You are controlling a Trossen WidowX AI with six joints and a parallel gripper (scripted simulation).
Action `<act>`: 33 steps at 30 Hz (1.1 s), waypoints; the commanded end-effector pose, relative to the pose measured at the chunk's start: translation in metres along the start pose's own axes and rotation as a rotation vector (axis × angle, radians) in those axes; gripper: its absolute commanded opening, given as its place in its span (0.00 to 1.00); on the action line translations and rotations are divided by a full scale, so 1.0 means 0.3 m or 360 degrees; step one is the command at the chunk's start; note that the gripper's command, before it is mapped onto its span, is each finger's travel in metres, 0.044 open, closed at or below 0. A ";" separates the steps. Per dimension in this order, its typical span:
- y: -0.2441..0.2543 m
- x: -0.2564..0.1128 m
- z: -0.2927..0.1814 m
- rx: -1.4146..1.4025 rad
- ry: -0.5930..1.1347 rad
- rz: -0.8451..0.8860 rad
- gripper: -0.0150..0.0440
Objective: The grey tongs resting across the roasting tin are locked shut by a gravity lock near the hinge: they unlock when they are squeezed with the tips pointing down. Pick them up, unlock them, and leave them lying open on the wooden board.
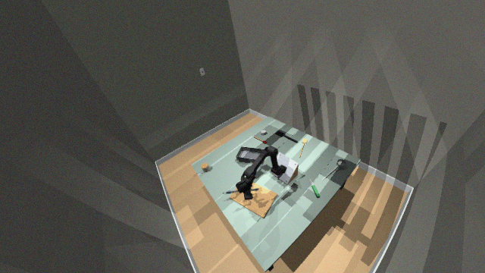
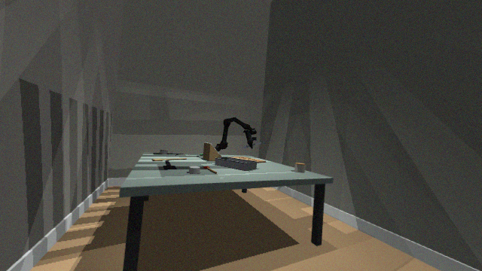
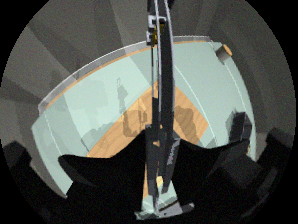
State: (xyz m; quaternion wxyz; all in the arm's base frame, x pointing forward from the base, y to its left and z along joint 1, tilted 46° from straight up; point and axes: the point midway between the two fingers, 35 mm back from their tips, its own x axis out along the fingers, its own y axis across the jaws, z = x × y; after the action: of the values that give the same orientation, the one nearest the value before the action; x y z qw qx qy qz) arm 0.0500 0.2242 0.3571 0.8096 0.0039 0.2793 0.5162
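Observation:
The grey tongs (image 1: 231, 192) (image 3: 168, 75) are held in the air over the wooden board (image 1: 261, 208) (image 2: 246, 159) (image 3: 112, 142). My gripper (image 1: 248, 196) (image 2: 251, 147) (image 3: 152, 132) is shut on the tongs' arms. In the wrist view the tongs run up the middle, arms close together, with small white and yellow parts near the top. In the top view they look roughly level, sticking out both sides of the gripper. I cannot tell whether the lock is released. The roasting tin (image 1: 239, 156) (image 2: 236, 164) stands behind the board with nothing across it.
A cork-topped jar (image 1: 204, 167) (image 2: 300, 168) (image 3: 225, 52) stands near the table edge. A wedge-shaped block (image 1: 289, 167) (image 2: 210, 151) stands beside the arm's base. A green-handled tool (image 1: 315, 190), a ladle (image 1: 340, 163) and a small grey pot (image 1: 263, 132) (image 2: 194, 170) are farther off.

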 end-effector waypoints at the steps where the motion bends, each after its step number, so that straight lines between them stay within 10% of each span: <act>1: 0.010 -0.003 0.015 -0.0037 -0.0131 -0.0003 0.00; 33: 0.046 -0.060 -0.043 0.0166 -0.0836 -0.0067 0.00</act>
State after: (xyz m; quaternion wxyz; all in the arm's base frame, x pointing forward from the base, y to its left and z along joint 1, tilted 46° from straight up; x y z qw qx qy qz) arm 0.0269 0.2182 0.3600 0.8610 0.1549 0.0900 0.4761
